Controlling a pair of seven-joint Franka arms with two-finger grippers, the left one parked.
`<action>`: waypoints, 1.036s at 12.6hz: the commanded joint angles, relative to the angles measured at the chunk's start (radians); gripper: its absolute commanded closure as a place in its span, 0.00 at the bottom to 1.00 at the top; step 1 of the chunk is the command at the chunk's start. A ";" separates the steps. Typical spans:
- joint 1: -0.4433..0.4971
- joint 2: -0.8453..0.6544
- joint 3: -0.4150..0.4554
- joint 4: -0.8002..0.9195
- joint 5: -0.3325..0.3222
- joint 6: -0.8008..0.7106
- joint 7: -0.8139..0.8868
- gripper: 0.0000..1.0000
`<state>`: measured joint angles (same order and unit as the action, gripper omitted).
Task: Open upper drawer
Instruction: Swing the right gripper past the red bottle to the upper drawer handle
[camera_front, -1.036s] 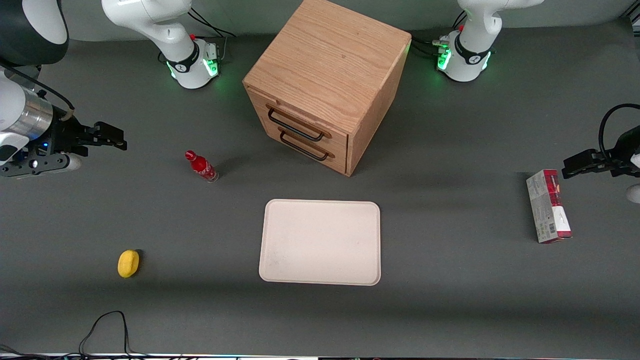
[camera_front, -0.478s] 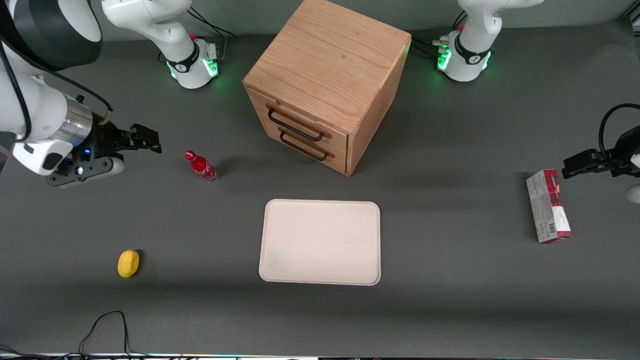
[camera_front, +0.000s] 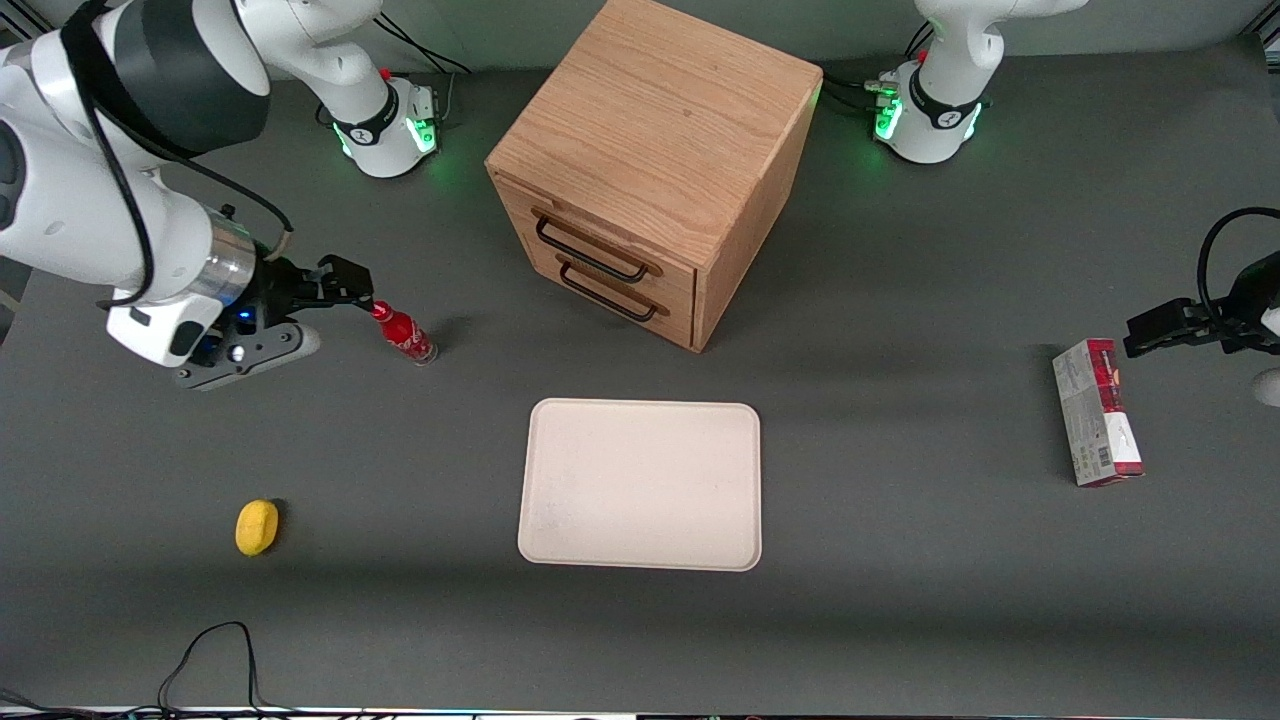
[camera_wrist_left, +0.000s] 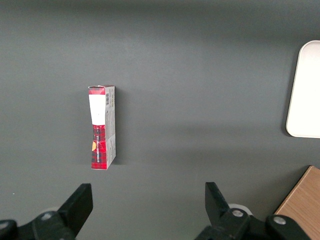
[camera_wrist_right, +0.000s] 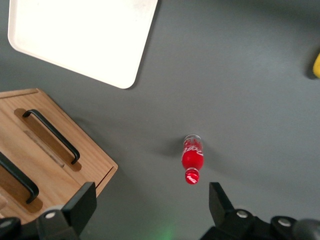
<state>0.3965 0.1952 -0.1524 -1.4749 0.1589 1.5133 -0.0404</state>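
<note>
The oak cube cabinet stands at the middle of the table, far from the front camera. Its upper drawer is closed and has a black wire handle. The lower drawer sits below it with the same handle. My gripper is open and empty. It hovers toward the working arm's end from the cabinet, well above the height of a red bottle. In the right wrist view the open gripper faces the bottle, with the upper drawer's handle and the lower drawer's handle off to one side.
A cream tray lies nearer the front camera than the cabinet. A yellow fruit lies toward the working arm's end. A red and grey box lies toward the parked arm's end and shows in the left wrist view.
My gripper has moved from the working arm's end of the table toward the cabinet and now hovers high above the table. Nothing else has moved.
</note>
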 joint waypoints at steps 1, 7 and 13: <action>0.012 0.087 -0.012 0.062 0.130 -0.025 0.007 0.00; -0.011 0.151 -0.015 0.146 0.168 -0.024 -0.125 0.00; -0.010 0.217 -0.012 0.142 0.162 -0.035 -0.238 0.00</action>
<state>0.3867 0.3569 -0.1619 -1.3725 0.3022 1.4961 -0.1921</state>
